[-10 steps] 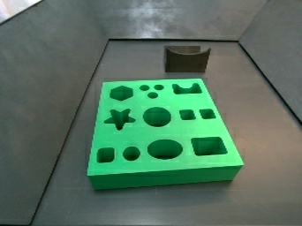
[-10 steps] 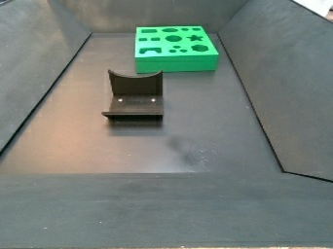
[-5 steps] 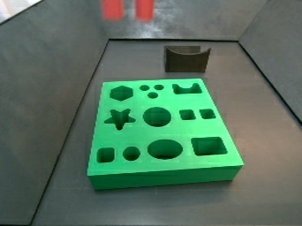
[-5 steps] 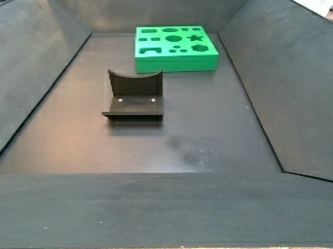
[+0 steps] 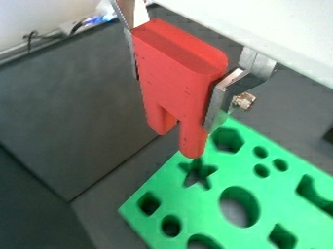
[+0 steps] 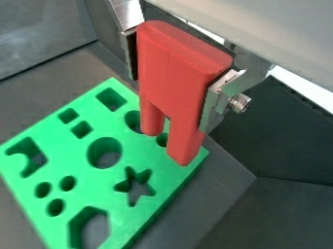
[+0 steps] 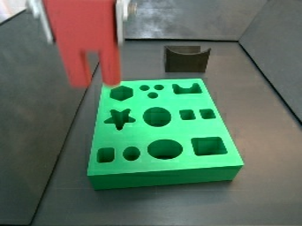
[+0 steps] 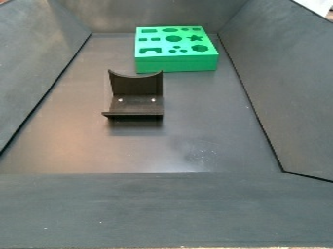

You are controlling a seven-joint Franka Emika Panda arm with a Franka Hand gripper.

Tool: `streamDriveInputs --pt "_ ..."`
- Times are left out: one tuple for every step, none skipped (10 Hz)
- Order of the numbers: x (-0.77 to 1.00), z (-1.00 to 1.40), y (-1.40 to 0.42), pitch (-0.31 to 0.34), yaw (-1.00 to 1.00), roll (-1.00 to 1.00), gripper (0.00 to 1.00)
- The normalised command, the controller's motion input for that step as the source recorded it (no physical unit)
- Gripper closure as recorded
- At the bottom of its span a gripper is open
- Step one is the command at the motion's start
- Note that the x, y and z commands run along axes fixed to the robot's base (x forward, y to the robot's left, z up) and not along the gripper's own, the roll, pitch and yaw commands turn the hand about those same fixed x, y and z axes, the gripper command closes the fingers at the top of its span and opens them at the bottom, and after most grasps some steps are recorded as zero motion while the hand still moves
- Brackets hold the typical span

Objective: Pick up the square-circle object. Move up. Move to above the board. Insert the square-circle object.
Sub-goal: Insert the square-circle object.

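I see my gripper [image 5: 182, 60] up in the air, and it is squeezing the red block [image 5: 177, 80] between its two silver fingers [image 5: 235, 84]. The block hangs with its notched end down, so two red legs point at the green board [image 5: 247, 199]. In both wrist views the block is above the board and not touching it. One leg hangs over the star hole [image 5: 198, 173] in a wrist view. In a side view the red block [image 7: 87, 40] looks blurry and sits high near the far left corner of the board [image 7: 160, 132]. The board lies flat on the dark floor, and its holes look empty. The dark fixture [image 8: 131, 96] stands well apart from the board [image 8: 174, 48] in a side view. There I cannot see the gripper or the block.
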Motion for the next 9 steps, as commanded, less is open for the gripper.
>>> streamDriveInputs --pt "0.27 -0.78 -0.51 0.119 0.00 0.20 1.00" --pt "0.36 -0.69 -0.47 0.169 0.00 0.22 1.00" --pt "0.43 -0.64 -0.51 0.183 0.00 0.22 1.00" --pt "0.55 -0.59 -0.46 0.234 0.00 0.18 1.00" --pt "0.01 -0.23 -0.20 0.000 0.00 0.03 1.00" --pt "-0.09 -0.09 0.00 -0.091 0.00 0.00 1.00" --pt "0.02 -0.27 -0.05 -0.086 0.04 -0.07 1.00" --pt "0.26 -0.39 -0.07 -0.167 0.26 -0.06 1.00" --pt "0.19 -0.49 -0.11 -0.241 0.36 -0.04 1.00"
